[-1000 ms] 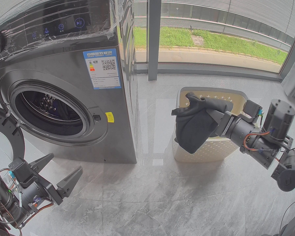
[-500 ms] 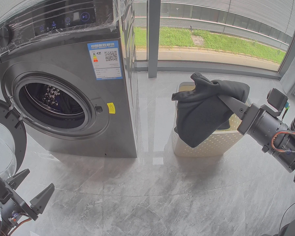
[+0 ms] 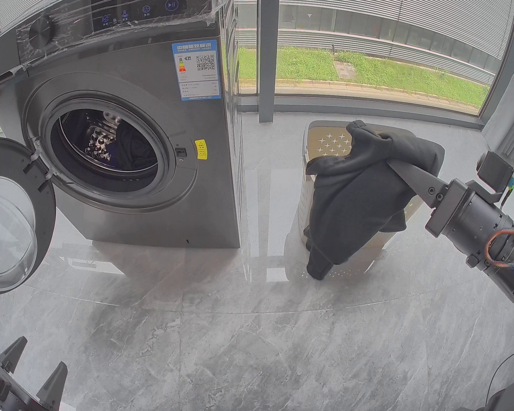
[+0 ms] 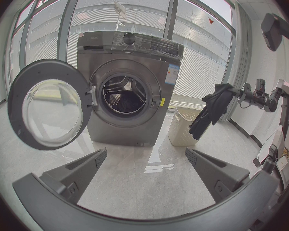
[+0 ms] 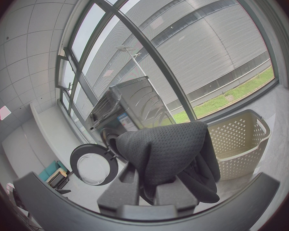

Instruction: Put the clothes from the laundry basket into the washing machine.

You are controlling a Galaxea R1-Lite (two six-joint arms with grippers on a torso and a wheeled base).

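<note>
Charcoal garment, cream laundry basket with star cut-outs, steel-grey washing machine, grey veined floor

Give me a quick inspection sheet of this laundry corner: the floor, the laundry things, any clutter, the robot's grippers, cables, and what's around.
Surface: glossy grey stone-look floor.
Job's things: washing machine with its door swung open and dark clothes in the drum. A pale laundry basket stands on the floor beside it. A dark garment hangs lifted over the basket.
Clutter: nothing seen.
Grippers: right gripper is shut on the dark garment. Left gripper is open and empty, well above the floor.
Cables: orange wires on the right arm's wrist.
Surroundings: tall windows, with grass outside.
</note>
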